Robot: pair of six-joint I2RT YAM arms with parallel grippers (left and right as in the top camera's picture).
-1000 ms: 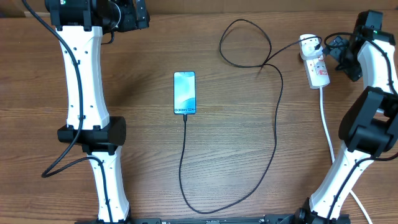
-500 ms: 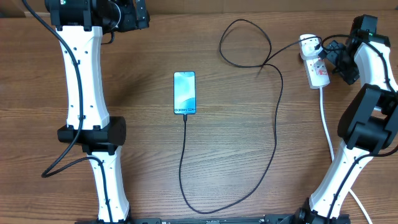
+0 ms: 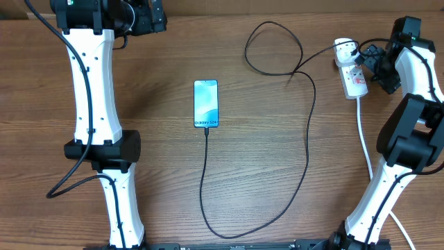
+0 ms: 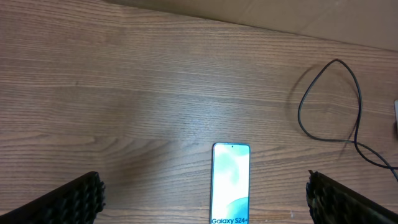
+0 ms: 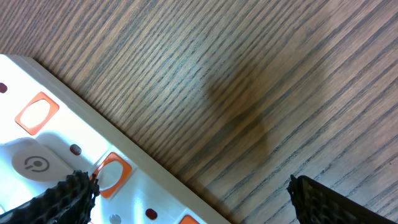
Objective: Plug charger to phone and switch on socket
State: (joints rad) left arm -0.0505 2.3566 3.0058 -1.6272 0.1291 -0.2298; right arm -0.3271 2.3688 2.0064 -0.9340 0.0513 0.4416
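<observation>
Fingers (image 4: pixel 73 200) of the left claw (image 3: pixel 157 19) stand spread wide, released and holding nothing. This claw hangs over the far left of the brown wooden counter (image 3: pixel 263 167), well apart from everything on it.

Right of that arm, near the middle, the slim rectangular smartphone with a lit blue-cyan screen (image 3: pixel 206 103) lies flat, its "Galaxy" edge toward the robot. The long thin black charger cable (image 3: pixel 307 153) meets that short edge and runs toward the near side. It then curves round, climbs, makes a loop and ends at a white plug (image 3: pixel 343 47). The plug sits in the far end of the white elongated power strip (image 3: pixel 353 75) on the right, whose thick white cord (image 3: pixel 362 132) trails toward the robot.

The right claw (image 3: pixel 370 58) hangs over the strip's outer side. In the wrist view its fingers are parted and grip nothing, and one finger (image 5: pixel 65 199) is close by a red-orange rocker switch (image 5: pixel 110 173).

The plugging half of the task looks done: the connector appears seated in the smartphone, though it is too small to be sure. Switching on is what remains. The right claw is placed for it, but the pictures do not show whether any switch is on.
</observation>
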